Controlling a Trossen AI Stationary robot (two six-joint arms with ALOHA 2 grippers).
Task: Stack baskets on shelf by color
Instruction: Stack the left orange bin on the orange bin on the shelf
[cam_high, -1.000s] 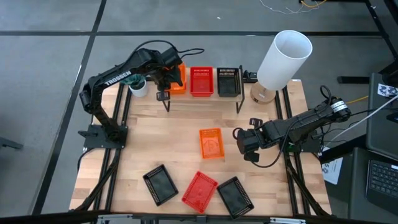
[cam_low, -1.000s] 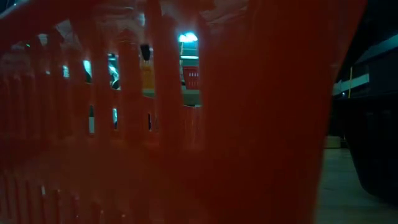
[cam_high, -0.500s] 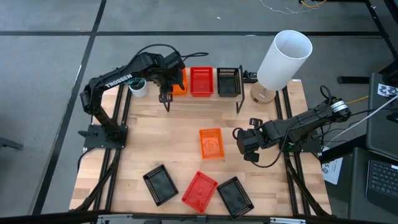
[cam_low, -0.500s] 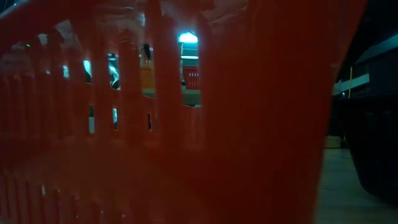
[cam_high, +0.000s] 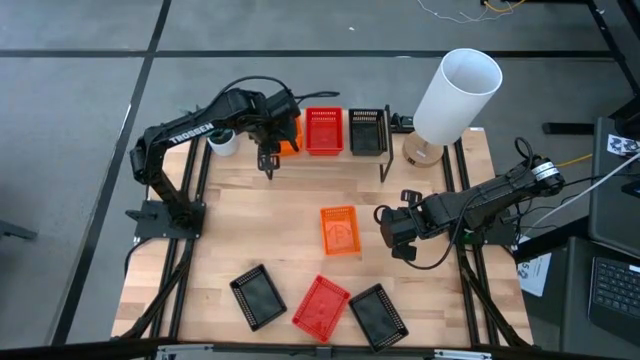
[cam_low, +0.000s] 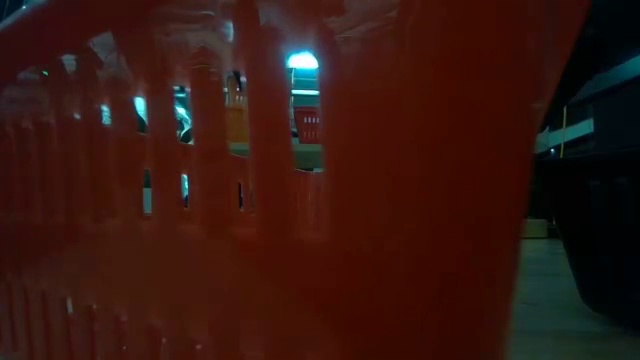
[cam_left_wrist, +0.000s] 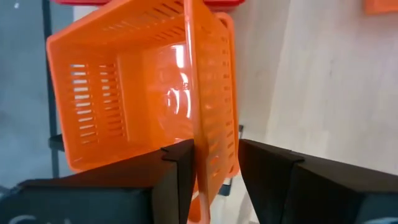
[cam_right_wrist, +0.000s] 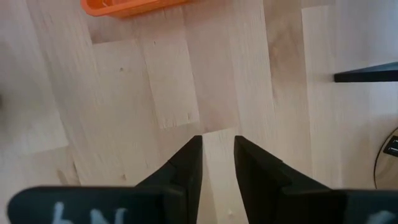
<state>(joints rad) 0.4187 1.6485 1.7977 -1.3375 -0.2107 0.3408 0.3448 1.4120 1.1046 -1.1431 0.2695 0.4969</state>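
Released orange basket (cam_left_wrist: 149, 93) wall: left claw (cam_left_wrist: 214, 162); over shelf (cam_high: 330, 158)

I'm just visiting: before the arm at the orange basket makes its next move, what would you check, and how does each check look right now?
1. Release: left gripper has opened, its fingers either side of the orange basket wall: ok.
2. Basket over the shelf, left end: ok.
3. Basket sitting flat on the shelf: cannot tell.
4. Neighbouring red basket and black basket undisturbed in their spots: ok.
5. Right gripper parked low over the table, away from the shelf: ok.
6. Low view usable: not ok, a red basket wall blocks it.
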